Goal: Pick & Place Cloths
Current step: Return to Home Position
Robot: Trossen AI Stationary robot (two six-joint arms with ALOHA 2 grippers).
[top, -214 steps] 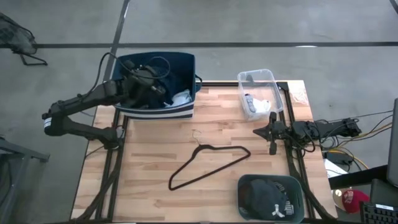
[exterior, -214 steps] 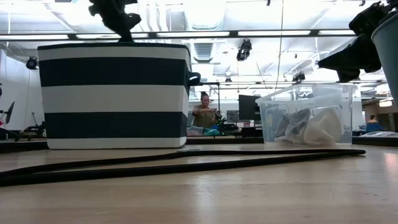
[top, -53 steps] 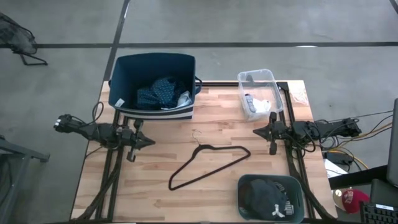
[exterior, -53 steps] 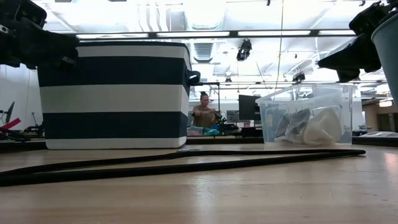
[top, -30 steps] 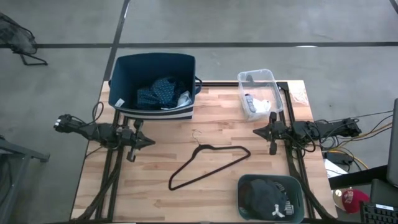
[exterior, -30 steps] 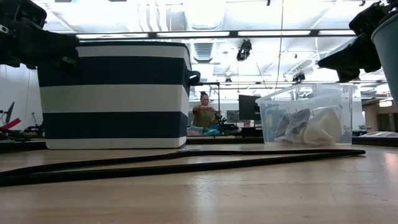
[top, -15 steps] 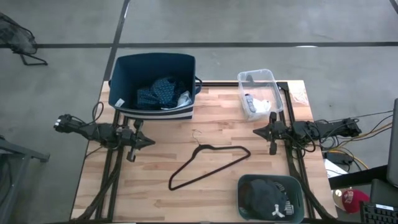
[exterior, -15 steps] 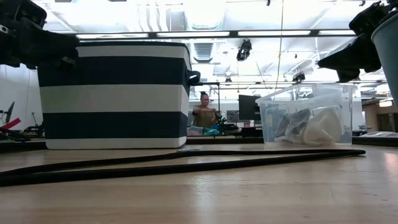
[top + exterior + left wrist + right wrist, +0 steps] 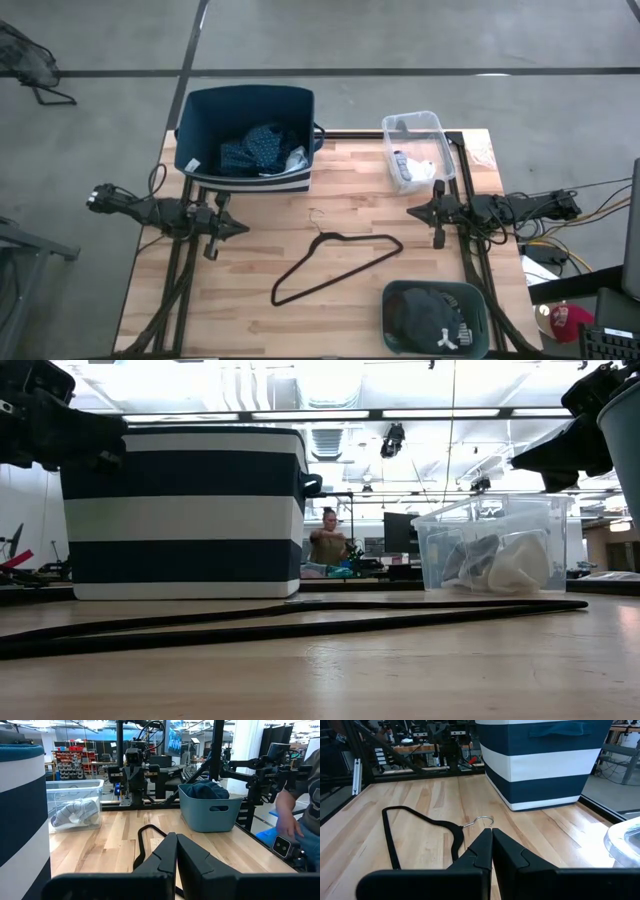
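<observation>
- Left gripper (image 9: 236,227): fingers pressed together on nothing, low over the table's (image 9: 250,290) 9 o'clock edge and pointing in toward the middle.
- Right gripper (image 9: 414,212): also closed and empty, at the 3 o'clock edge, facing the left one across the boards.
- Hanger (image 9: 335,262): lies flat between the two, a little toward 6 o'clock, with its hook toward 12 and touching neither gripper.
- Striped bin (image 9: 245,91): at 11 o'clock from the table's middle, on the far corner. The dotted shirt (image 9: 255,148) lies crumpled inside, with a bit of white cloth (image 9: 295,157) beside it.
- Clear bin (image 9: 385,128): at 1 o'clock, just beyond the right gripper. It holds the socks (image 9: 515,568), one white and one grey.
- Teal tub (image 9: 386,300): at 5 o'clock on the near edge, with dark clothes (image 9: 425,315) piled in it and a white logo showing on top.
- Beyond the table a person (image 9: 325,540) stands far off at a bench.
</observation>
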